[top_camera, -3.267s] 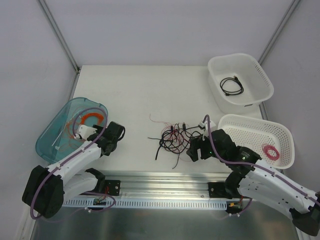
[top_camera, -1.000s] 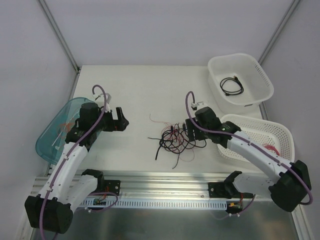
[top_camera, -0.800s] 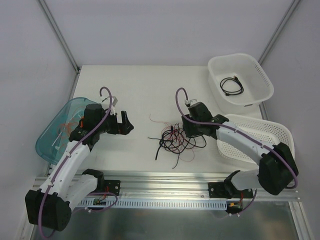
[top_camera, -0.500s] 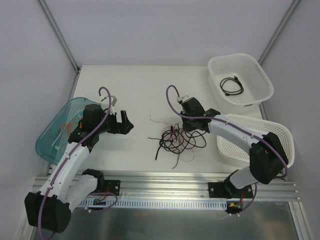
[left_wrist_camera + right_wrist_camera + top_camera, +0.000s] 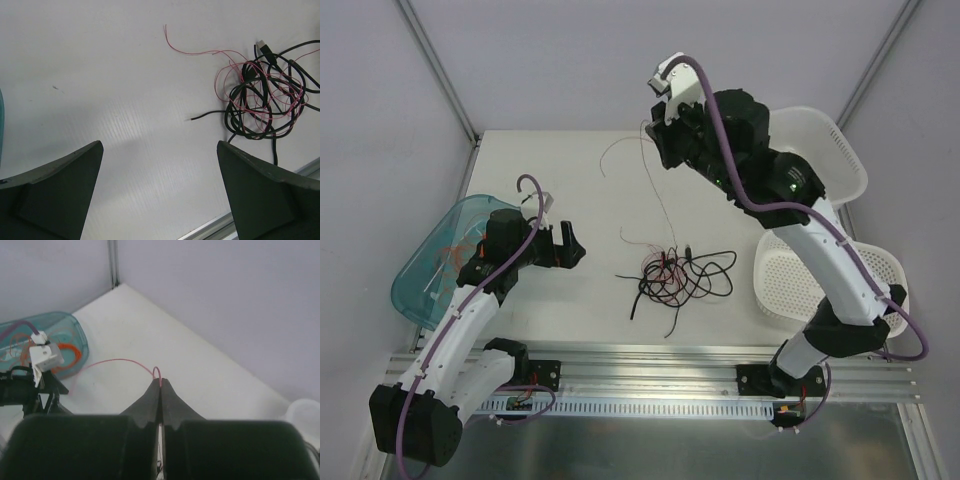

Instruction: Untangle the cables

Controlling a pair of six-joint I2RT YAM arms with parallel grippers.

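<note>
The cables point(image 5: 675, 275) lie as a loose tangle of thin black and pink-red wires at mid-table, also in the left wrist view point(image 5: 265, 95). My right gripper point(image 5: 647, 130) is raised high above the back of the table and shut on one thin pink wire point(image 5: 115, 360). That wire hangs from the closed tips point(image 5: 160, 381) down to the tangle, its free end arcing left. My left gripper point(image 5: 570, 245) hovers left of the tangle, open, with nothing between its fingers point(image 5: 55, 190).
A teal tray point(image 5: 425, 275) holding an orange coil point(image 5: 65, 347) sits at the left edge. Two white baskets stand on the right, the far one point(image 5: 845, 150) partly behind my right arm, the near one point(image 5: 880, 265) below it. A metal rail point(image 5: 650, 360) runs along the near edge.
My right gripper shut on a pink wire at the tangle, then rose and swung toward the back, drawing the strand up. The left gripper opened wider, rose and moved away from the teal tray.
</note>
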